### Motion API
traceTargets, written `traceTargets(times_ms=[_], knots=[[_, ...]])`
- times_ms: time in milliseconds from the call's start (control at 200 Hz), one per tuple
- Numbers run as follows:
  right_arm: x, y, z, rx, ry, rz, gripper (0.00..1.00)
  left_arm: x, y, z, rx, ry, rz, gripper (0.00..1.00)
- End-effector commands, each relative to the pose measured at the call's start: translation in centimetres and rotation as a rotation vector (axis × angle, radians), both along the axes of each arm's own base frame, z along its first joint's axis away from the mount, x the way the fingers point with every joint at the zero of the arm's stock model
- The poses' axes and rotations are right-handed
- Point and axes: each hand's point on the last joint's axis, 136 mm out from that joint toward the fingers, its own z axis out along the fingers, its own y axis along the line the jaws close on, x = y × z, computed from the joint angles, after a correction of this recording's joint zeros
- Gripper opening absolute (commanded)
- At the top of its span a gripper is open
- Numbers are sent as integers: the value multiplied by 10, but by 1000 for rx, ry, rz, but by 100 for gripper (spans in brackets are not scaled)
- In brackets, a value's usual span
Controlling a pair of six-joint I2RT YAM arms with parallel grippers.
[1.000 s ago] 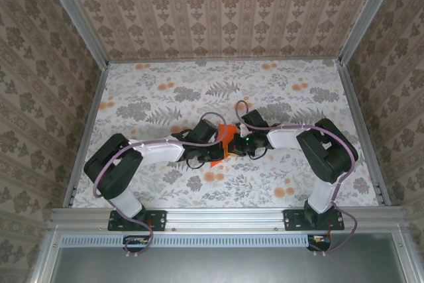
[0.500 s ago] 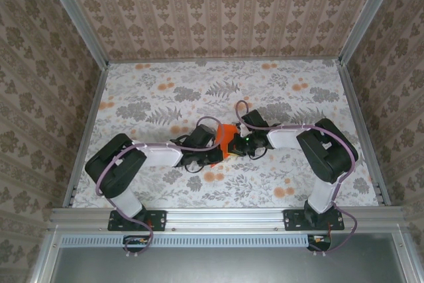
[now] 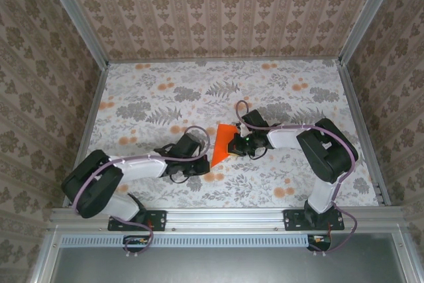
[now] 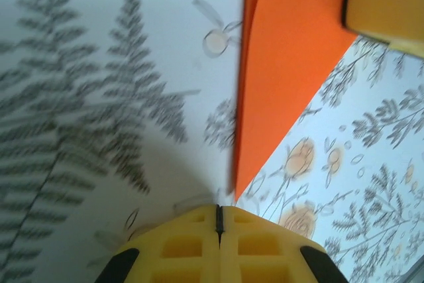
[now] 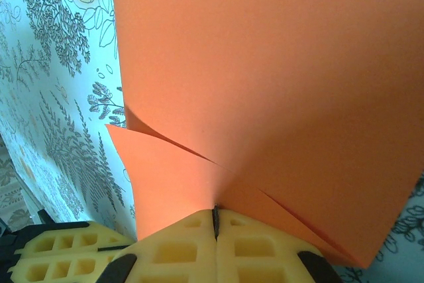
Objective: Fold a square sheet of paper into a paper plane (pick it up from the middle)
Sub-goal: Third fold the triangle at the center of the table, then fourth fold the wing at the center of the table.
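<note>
pinching paper [image 5: 265,84] (floral table [image 3: 152,97] around)

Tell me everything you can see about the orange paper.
The orange paper is plain, bright and thin, folded into a pointed wedge with overlapping creased layers. It is near the middle of the flowered table, point toward the near left. The right gripper is shut on its edge; the shut left gripper sits just short of its tip.

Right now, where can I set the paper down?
Free: the far half of the table along the back wall, and the middle strip by the front rail. Crowded: the centre, where the right gripper holds the orange paper, left gripper shut beside it.
</note>
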Motion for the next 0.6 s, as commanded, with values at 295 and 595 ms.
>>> traceTargets(times_ms=[295,595], knots=[[-18,-29,14,-68,37,-89,11,33,-43,52,-106,-127,-48,9],[-5,-56,38,-50,-11,-181,40,58,-73,39,-60,-136,-26,10]])
